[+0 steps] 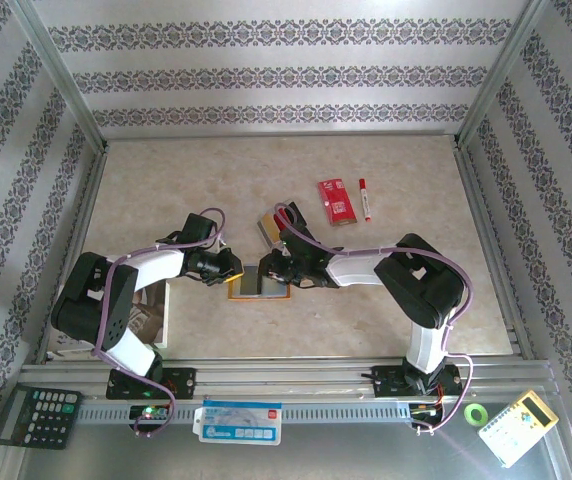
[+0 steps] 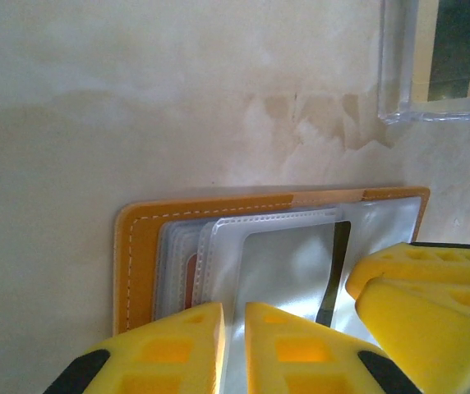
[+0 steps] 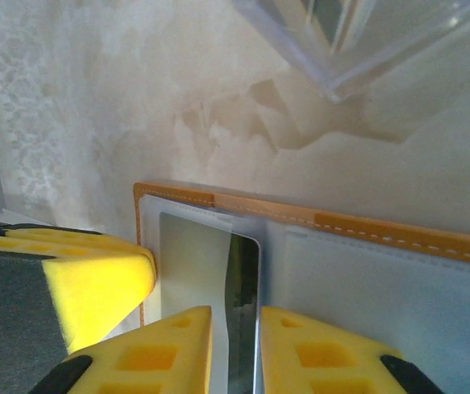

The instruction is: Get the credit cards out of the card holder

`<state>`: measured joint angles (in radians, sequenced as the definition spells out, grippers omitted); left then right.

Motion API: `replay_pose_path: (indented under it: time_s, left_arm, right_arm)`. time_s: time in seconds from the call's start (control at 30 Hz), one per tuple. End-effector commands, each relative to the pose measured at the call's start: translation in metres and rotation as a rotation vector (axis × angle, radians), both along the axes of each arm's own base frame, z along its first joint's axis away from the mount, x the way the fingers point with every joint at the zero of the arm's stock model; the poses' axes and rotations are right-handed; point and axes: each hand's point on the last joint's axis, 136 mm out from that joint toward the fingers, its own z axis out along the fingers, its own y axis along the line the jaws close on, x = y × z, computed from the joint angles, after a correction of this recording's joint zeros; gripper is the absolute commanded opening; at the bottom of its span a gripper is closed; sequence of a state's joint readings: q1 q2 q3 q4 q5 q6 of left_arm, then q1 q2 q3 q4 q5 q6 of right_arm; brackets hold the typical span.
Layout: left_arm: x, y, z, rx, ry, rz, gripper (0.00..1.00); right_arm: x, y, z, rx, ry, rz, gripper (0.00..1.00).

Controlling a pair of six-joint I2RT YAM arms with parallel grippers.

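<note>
The orange card holder [image 1: 258,284] lies open on the table between both grippers, its clear pockets [image 2: 218,246] facing up. My left gripper [image 1: 228,268] is at the holder's left side, its yellow fingers [image 2: 169,353] pinched on a clear pocket leaf. My right gripper [image 1: 284,268] comes in from the right, its fingers [image 3: 317,353] close together astride a silvery credit card with a dark stripe [image 3: 243,279] that sticks partly out of its pocket. A tan and black card [image 1: 266,228] and a red card [image 1: 288,215] lie behind the holder.
A clear plastic case [image 2: 432,61] sits just beyond the holder. A red packet with white print [image 1: 336,200] and a marker [image 1: 365,198] lie further back. A calculator [image 1: 34,412], a blue-white packet [image 1: 238,422] and a green tape roll [image 1: 476,413] rest below the rail.
</note>
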<state>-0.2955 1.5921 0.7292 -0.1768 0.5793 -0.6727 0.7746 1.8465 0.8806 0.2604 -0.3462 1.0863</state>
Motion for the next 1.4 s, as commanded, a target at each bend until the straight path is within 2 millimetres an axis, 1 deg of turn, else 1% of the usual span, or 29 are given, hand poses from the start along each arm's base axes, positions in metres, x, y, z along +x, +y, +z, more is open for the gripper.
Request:
replay_pose_path:
  time_s: [0.0, 0.17, 0.43, 0.7, 0.8, 0.93, 1.07, 1.13, 1.2, 1.27, 1.37]
  left_arm:
    - [-0.012, 0.009, -0.021, 0.080, 0.046, -0.006, 0.16]
    - [-0.012, 0.009, -0.021, 0.079, 0.046, -0.007, 0.16]
    - [-0.012, 0.008, -0.019, 0.070, 0.044, -0.006, 0.16]
    - [-0.014, 0.010, -0.022, 0.078, 0.052, 0.007, 0.16]
    - [-0.014, 0.011, -0.022, 0.080, 0.051, 0.011, 0.16]
    - [-0.012, 0.013, -0.019, 0.092, 0.039, 0.017, 0.19]
    - [-0.010, 0.015, -0.017, 0.101, 0.048, 0.039, 0.26]
    - [-0.006, 0.011, -0.011, 0.080, 0.038, 0.046, 0.30]
    - [0.001, 0.007, -0.003, 0.047, 0.007, 0.057, 0.34]
    - [0.009, 0.002, 0.007, 0.019, -0.022, 0.063, 0.37]
    - [0.023, -0.006, 0.028, -0.038, -0.074, 0.076, 0.42]
  right_arm:
    - [0.000, -0.004, -0.005, 0.004, 0.007, -0.020, 0.25]
    - [-0.002, 0.000, -0.009, 0.009, 0.028, -0.009, 0.25]
    - [-0.003, 0.007, -0.009, 0.022, 0.031, 0.016, 0.22]
    - [-0.002, 0.010, -0.007, 0.041, 0.023, 0.023, 0.15]
    - [-0.001, 0.008, -0.008, 0.035, 0.020, 0.014, 0.11]
    - [0.001, -0.005, -0.005, 0.007, -0.011, -0.015, 0.06]
    - [-0.002, -0.026, -0.004, -0.028, -0.044, -0.042, 0.03]
    - [-0.005, -0.036, -0.003, -0.041, -0.063, -0.052, 0.01]
    - [-0.005, -0.043, 0.000, -0.046, -0.093, -0.046, 0.00]
    - [-0.003, -0.047, 0.007, -0.035, -0.133, -0.037, 0.00]
    - [0.001, -0.050, 0.029, 0.010, -0.199, -0.021, 0.00]
